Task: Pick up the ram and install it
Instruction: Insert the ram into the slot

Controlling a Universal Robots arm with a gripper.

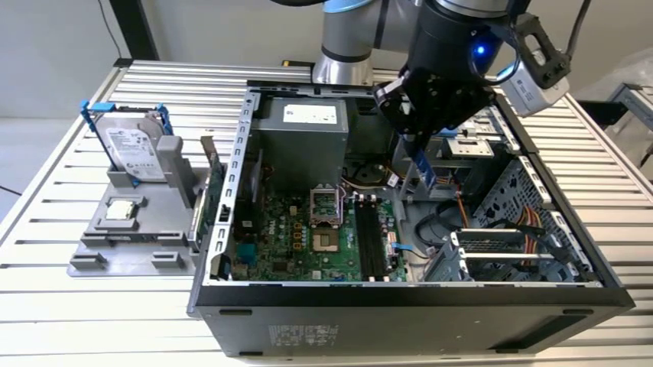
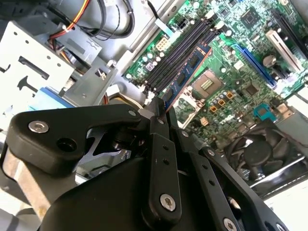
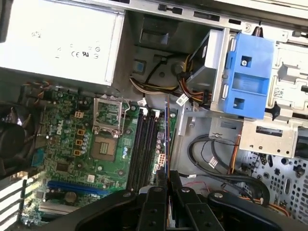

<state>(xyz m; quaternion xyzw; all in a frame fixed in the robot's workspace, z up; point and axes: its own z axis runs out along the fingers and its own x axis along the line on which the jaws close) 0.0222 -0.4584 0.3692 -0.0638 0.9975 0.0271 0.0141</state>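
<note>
1. My gripper [image 1: 427, 138] is closed tight on one end of the ram [image 1: 420, 167], which is pinched between my fingertips.
2. The ram hangs upright below my fingers, inside the open computer case [image 1: 408, 321] and up off the board.
3. Under it, the black memory slots [image 3: 142, 149] lie on the green motherboard [image 1: 290, 241], just beside the processor socket [image 3: 106, 147].
4. Outside the case, at the exterior view's left, a hard drive [image 1: 133, 149] in a blue frame stands upright in a grey holder [image 1: 128, 229] on the slatted table [image 1: 61, 306].
</note>
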